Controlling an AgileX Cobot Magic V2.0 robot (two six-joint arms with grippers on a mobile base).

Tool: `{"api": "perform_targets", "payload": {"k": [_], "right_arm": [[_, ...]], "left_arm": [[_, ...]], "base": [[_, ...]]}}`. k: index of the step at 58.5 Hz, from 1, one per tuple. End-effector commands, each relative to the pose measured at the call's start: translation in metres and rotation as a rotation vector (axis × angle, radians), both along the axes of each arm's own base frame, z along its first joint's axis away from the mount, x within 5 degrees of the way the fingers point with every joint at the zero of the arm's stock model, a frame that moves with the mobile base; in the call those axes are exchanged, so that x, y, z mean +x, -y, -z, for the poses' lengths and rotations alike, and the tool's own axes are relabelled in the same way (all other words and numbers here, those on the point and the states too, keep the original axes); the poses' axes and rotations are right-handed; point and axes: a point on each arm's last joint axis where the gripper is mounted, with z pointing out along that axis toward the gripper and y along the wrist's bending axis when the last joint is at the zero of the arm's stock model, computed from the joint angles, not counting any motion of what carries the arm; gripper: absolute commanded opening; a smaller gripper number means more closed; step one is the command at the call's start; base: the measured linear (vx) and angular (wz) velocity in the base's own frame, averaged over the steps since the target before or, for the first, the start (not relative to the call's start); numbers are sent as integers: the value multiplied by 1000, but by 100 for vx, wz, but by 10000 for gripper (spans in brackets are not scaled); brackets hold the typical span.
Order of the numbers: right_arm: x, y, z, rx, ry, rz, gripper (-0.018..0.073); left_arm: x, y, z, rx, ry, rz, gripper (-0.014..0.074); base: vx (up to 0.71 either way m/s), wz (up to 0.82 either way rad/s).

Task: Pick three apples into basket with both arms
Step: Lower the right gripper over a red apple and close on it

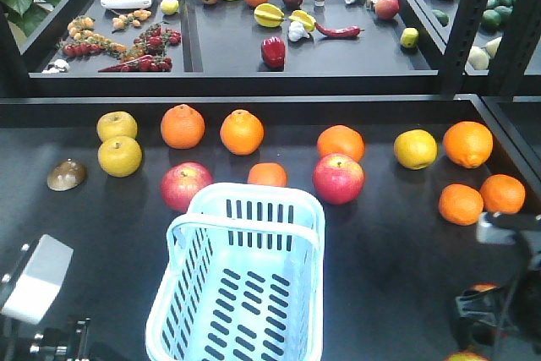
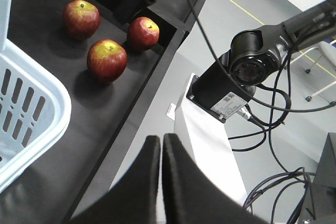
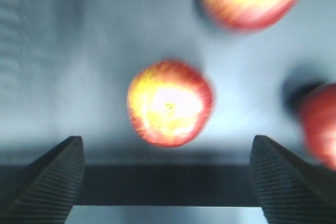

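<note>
Black tabletop [image 1: 397, 243] (grey floor [image 2: 226, 17] beyond its edge) holds apples [image 2: 106, 60] and basket [image 1: 254, 190].

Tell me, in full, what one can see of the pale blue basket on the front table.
The basket is pale blue, apparently plastic, rectangular with rounded corners. Slots pierce its walls and floor. A flat handle of the same colour spans the opening. It stands upright and empty at the front middle of the black table. An orange sits just behind its far rim; whether they touch I cannot tell.
</note>
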Motion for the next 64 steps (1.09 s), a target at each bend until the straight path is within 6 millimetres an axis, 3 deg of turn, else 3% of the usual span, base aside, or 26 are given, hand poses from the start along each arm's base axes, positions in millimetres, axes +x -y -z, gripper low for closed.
{"api": "perform_targets", "payload": {"k": [1, 44, 55, 64], "right_arm": [[13, -1, 6, 7, -5, 3, 614], [36, -1, 76, -8, -168, 25, 594], [37, -1, 84, -10, -184, 10, 587], [37, -1, 83, -9, -188, 5, 512]], "left_arm": [[2, 0, -9, 6, 50, -1, -7], [3, -1, -9, 10, 53, -11, -6], [3, -1, -8, 11, 54, -11, -6], [3, -1, -8, 11, 54, -11, -6]], "base": [[0, 0], [0, 0], [0, 0], [0, 0]]}}
